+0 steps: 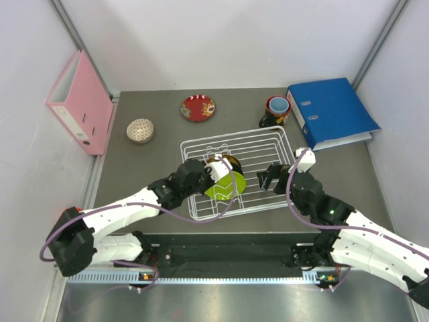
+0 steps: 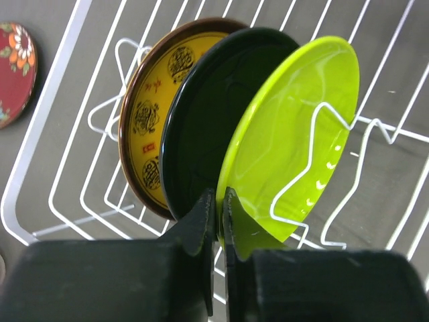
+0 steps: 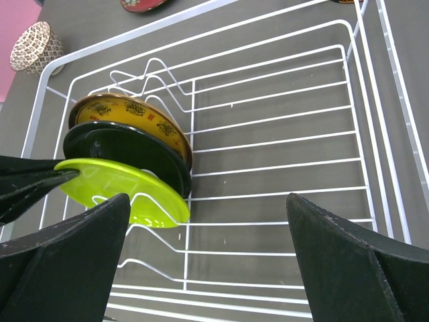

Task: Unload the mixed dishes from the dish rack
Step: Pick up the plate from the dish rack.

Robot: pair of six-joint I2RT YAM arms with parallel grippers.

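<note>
The white wire dish rack [image 1: 234,135] sits mid-table. Three dishes stand on edge in its dividers: a lime-green bowl [image 2: 295,134], a black dish [image 2: 208,114] and the yellow ornate plate [image 2: 151,114]. My left gripper [image 2: 220,208] is shut on the upper left rim of the lime-green bowl [image 1: 224,186]. My right gripper [image 3: 208,201] is open and empty over the rack's right half [image 1: 268,178]. The red bowl [image 1: 198,108], the beige net-patterned bowl [image 1: 140,130] and the dark mug [image 1: 276,111] stand on the table behind the rack.
A pink binder [image 1: 80,100] stands at the far left and a blue binder [image 1: 332,111] lies at the far right. The rack's right half [image 3: 268,141] holds no dishes. White walls close in the table on three sides.
</note>
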